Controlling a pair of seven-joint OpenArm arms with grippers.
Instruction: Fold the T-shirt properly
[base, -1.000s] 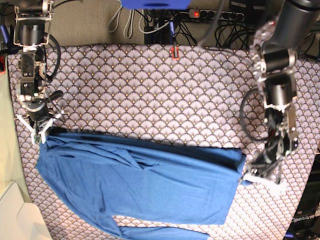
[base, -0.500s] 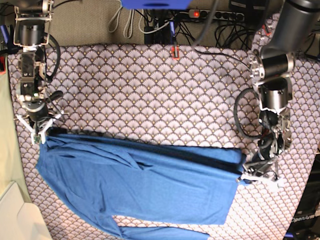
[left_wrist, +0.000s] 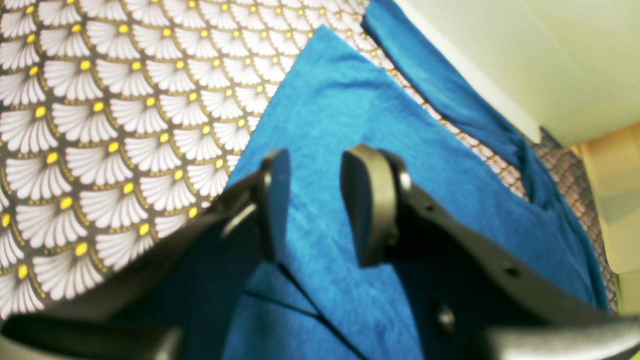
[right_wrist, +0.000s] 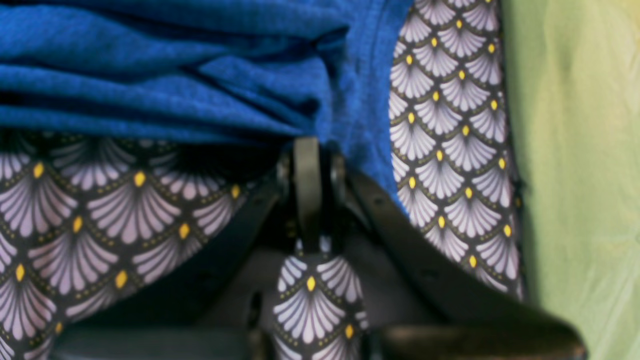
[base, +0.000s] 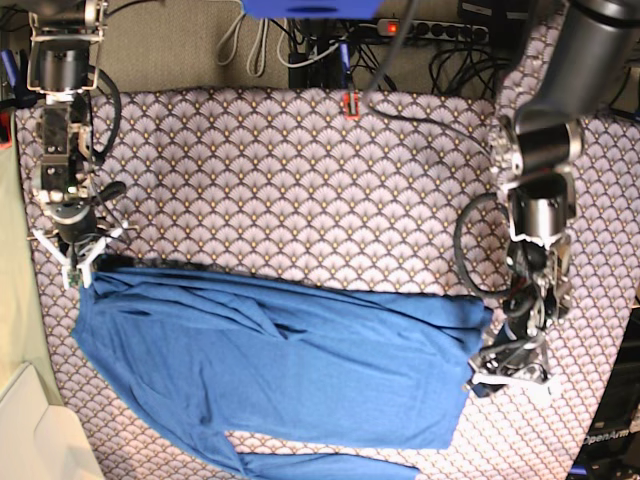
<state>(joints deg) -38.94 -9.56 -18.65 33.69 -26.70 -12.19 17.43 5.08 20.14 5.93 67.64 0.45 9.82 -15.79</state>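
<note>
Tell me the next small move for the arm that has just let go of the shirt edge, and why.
Probably lift the left gripper straight up and clear of the T-shirt. Its jaws stand apart with the blue cloth lying flat beneath them, not pinched, so that edge looks set down. The right gripper is shut on the far corner, so a sideways drag might pull the fold out of line.

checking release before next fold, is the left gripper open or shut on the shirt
Open: in the left wrist view the left gripper has a clear gap between its fingers, with the blue T-shirt lying flat beneath, not pinched.
</note>
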